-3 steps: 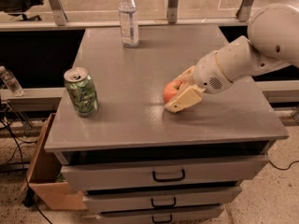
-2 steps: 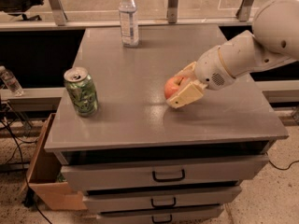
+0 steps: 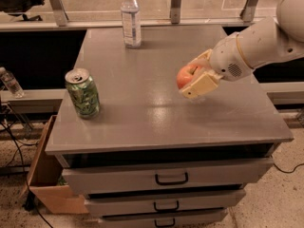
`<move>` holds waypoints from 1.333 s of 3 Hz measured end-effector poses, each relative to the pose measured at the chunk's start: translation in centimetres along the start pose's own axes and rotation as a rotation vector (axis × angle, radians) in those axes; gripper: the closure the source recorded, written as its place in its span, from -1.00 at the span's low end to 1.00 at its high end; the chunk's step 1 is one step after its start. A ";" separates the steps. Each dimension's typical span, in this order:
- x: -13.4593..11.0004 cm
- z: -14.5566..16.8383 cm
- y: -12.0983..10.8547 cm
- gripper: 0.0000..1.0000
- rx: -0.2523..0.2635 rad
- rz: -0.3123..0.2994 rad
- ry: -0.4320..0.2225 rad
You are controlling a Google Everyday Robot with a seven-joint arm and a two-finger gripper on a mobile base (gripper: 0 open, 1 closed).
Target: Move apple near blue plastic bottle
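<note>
The red-orange apple (image 3: 185,75) is held between the cream fingers (image 3: 198,85) of my gripper (image 3: 191,78), lifted a little above the grey cabinet top (image 3: 142,108) at its right middle. The gripper is shut on the apple, and the white arm comes in from the right. The blue plastic bottle (image 3: 130,18), clear with a white cap, stands upright at the far edge of the top, left of centre, well away from the apple.
A green patterned soda can (image 3: 82,93) stands at the left front of the top. Drawers with dark handles (image 3: 171,179) are below. A cardboard box (image 3: 45,175) sits on the floor at left. Another small bottle (image 3: 10,82) stands on a left shelf.
My gripper has lifted the apple off the top and carried it slightly up and back toward the far side. The can and bottle have not moved.
</note>
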State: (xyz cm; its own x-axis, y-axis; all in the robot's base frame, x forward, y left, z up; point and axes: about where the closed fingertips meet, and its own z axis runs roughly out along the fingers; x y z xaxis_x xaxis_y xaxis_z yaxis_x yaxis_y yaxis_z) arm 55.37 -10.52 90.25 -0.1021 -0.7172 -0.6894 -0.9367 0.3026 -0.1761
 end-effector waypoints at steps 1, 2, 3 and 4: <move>0.0 0.8 -2.2 1.00 0.045 0.001 -0.045; -0.6 2.4 -6.6 1.00 0.103 -0.019 -0.112; -1.3 4.2 -11.3 1.00 0.144 -0.030 -0.181; -2.0 6.5 -15.9 1.00 0.163 -0.024 -0.232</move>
State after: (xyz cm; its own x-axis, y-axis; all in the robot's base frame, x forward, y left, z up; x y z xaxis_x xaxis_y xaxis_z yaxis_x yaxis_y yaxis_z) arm 72.60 -9.87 89.86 0.0162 -0.5683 -0.8226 -0.8696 0.3981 -0.2921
